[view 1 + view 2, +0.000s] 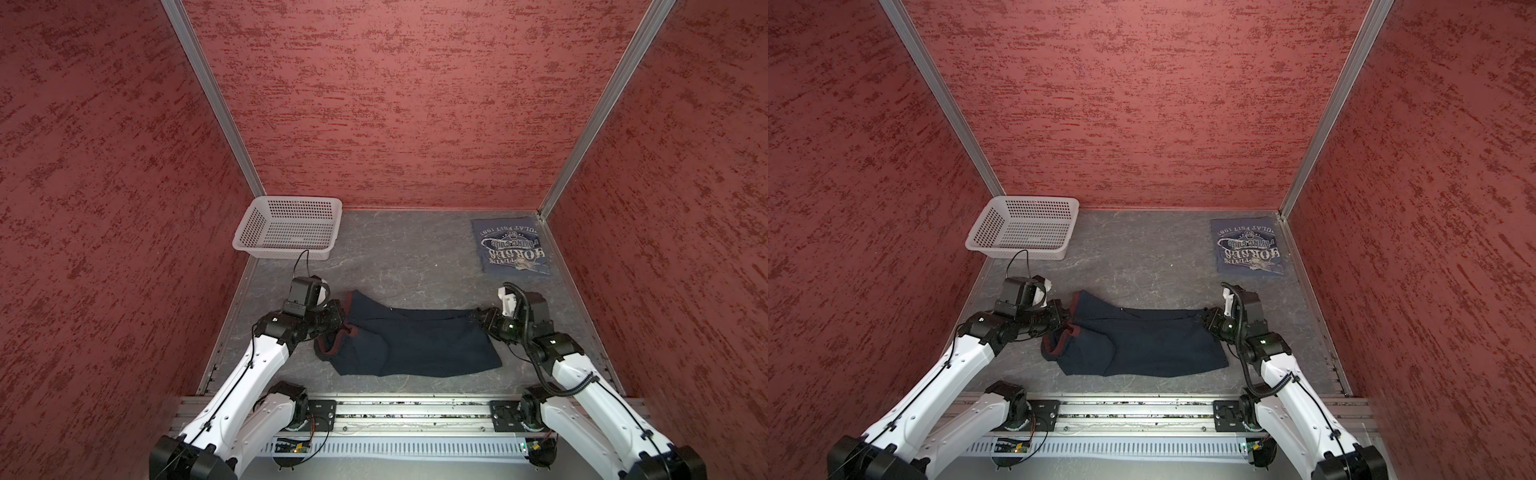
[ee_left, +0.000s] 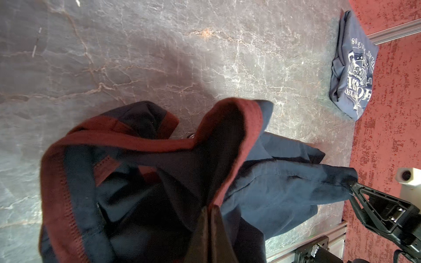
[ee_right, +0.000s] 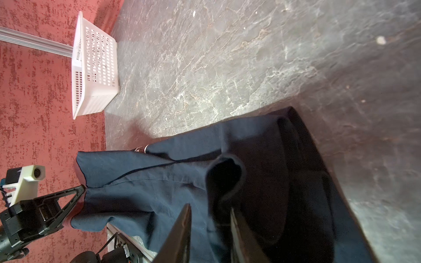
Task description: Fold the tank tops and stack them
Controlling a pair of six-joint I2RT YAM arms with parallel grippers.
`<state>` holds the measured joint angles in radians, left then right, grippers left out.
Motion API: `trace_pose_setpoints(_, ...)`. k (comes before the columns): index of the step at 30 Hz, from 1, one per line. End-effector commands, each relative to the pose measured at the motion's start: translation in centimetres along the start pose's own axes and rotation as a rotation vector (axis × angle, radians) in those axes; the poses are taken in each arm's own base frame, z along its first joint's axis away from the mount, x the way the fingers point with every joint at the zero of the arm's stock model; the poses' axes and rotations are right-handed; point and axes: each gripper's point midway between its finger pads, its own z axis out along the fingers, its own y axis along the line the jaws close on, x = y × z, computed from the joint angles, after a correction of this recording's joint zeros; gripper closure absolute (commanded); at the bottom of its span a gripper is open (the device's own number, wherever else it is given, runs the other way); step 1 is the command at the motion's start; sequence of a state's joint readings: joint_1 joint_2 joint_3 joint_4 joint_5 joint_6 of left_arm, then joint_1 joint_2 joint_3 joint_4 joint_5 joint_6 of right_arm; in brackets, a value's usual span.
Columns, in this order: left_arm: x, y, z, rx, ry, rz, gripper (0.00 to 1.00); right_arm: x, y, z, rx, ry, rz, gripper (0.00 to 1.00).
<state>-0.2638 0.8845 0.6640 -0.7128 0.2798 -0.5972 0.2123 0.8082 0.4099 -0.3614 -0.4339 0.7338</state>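
Closest to us is the metal rail [image 1: 411,409] along the near edge, where both arms are mounted. Just past it, the navy tank top [image 1: 415,340] lies across the middle of the grey table [image 1: 395,257], stretched out left to right. Its far edge runs in a fairly straight line between the two grippers, and the near part droops onto the table.

The left gripper [image 1: 338,320] is at the maroon-trimmed strap end on the left. In its wrist view we see the fingers pressed together on that cloth, so it's pinching the top.

The right gripper [image 3: 209,207] is at the hem end on the right. Its wrist view shows the fingers standing apart, with a fold of navy cloth sitting in the gap rather than squeezed.

The slate-blue tank top [image 1: 513,249] is folded flat in the far right corner, whitish lettering facing up, well apart from the navy one. A white perforated basket [image 1: 282,251] sits in the far left corner.
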Motion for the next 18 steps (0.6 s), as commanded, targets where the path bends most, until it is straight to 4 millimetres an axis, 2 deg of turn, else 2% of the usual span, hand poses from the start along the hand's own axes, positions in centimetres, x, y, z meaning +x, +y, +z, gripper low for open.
trace_pose_setpoints(1,-1.1,-1.0,-0.5,0.030,-0.037,0.013,1.00,-0.2,0.1,0.3,-0.016,-0.009,-0.006,0.69)
trace_pose_setpoints(6,-1.1,-0.5,-0.5,0.003,-0.043,0.011,1.00,0.2,-0.3,0.1,0.004,0.005,-0.003,0.68)
trace_pose_setpoints(8,-1.2,-0.4,-0.4,-0.003,-0.043,0.013,1.00,0.5,-0.3,-0.1,0.005,0.015,-0.002,0.63)
trace_pose_setpoints(10,-1.2,-0.4,-0.4,-0.005,-0.043,0.013,1.00,0.8,-0.6,-0.3,0.021,0.024,0.001,0.63)
trace_pose_setpoints(18,-1.5,-0.6,-0.5,-0.004,-0.050,0.013,1.00,1.4,-1.0,-0.3,0.060,0.035,-0.021,0.82)
